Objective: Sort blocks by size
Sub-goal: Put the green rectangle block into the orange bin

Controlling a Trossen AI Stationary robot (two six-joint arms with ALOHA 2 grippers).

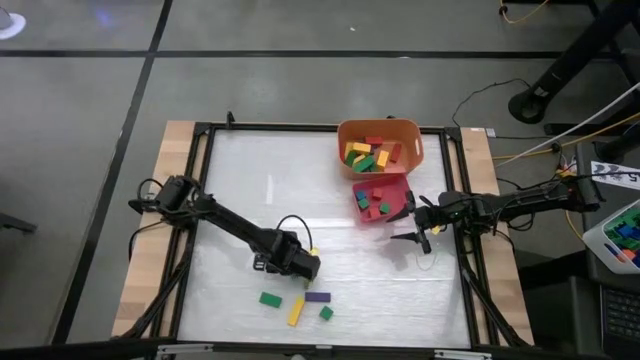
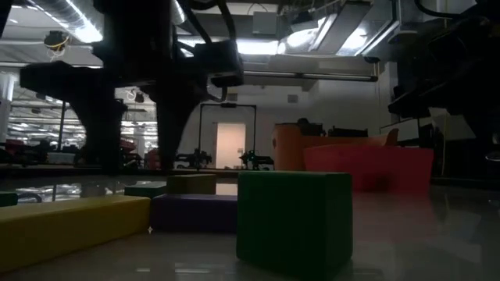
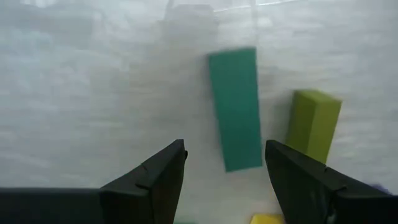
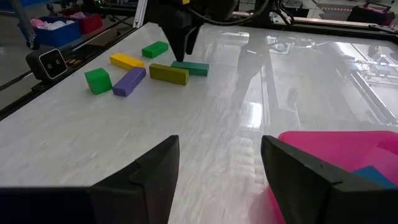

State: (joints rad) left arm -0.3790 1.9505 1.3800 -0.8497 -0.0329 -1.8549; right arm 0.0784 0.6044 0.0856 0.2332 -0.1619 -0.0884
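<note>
White and shiny, the table is being lit by the lamps of the big room. Over its near part, the left gripper is being held low with its fingers about half open and nothing between them. Just beyond those fingers, a long green block is lying flat, and an olive-yellow bar is lying just beside it. A little farther out, a purple bar, a yellow bar, a green cube and another green bar are waiting loose on the table.

To do this step well, the long green block should probably be straddled across its narrow sides, so the olive-yellow bar is not being bumped.

Near the pink-red tray, the right gripper is being kept about half open and empty. More blocks are sitting in that tray and in the orange bin behind it.
</note>
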